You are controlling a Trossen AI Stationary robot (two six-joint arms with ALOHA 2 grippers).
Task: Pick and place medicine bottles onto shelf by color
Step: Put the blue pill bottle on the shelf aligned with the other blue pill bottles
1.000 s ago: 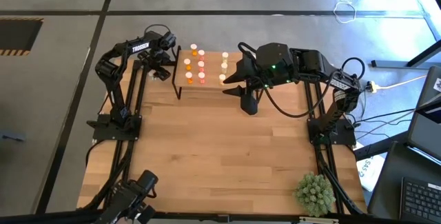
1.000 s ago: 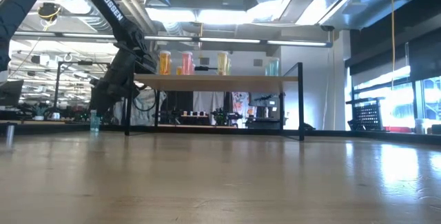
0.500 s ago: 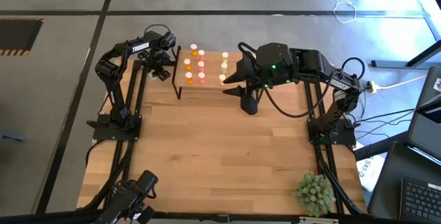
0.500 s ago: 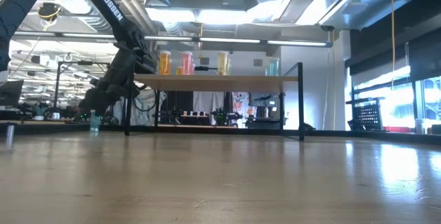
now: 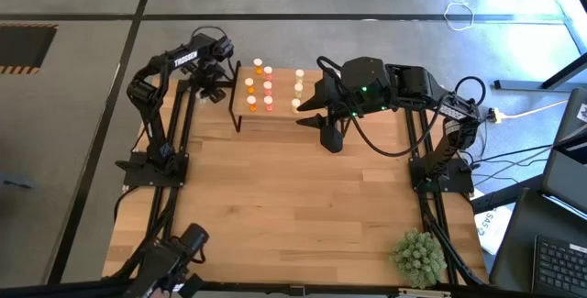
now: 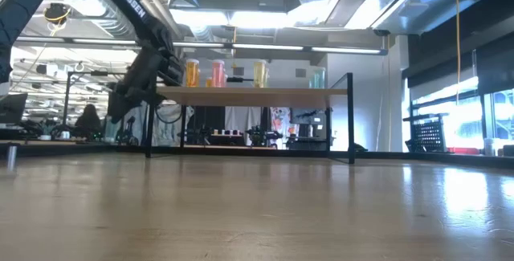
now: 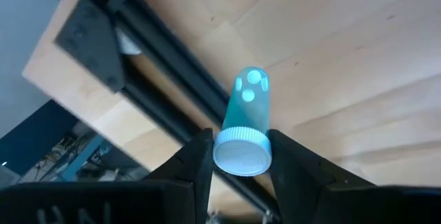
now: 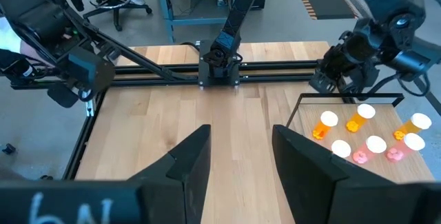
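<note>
The shelf [image 5: 275, 96] stands at the table's far side, with orange, red-pink and pale yellow medicine bottles [image 5: 267, 84] standing on its board. In the low view a pale green one [image 6: 317, 76] stands at the board's right end. My left gripper [image 5: 213, 80] is just left of the shelf, pointing steeply down, shut on a pale green bottle [image 7: 247, 117]. My right gripper [image 5: 318, 119] hangs open high above the table at the shelf's right end, with nothing between its fingers [image 8: 238, 138]. My left gripper pinches the pale green bottle between its two fingers [image 7: 200, 158] at the whitish cap end [image 7: 241, 156]. The fingers come from above, slanting down, and lie along the bottle. The bottle hangs below them, bottom down and a little tilted, clear of the table.
The black rails of the left arm's frame [image 7: 158, 93] run under the held bottle along the table's left edge. A spiky green plant ball [image 5: 420, 257] sits at the near right corner. A person [image 6: 88, 120] shows in the room behind.
My left gripper has gone up beside the shelf's left end. The pale green bottle that stood on the table there has left the tabletop with it and is lifted clear.
</note>
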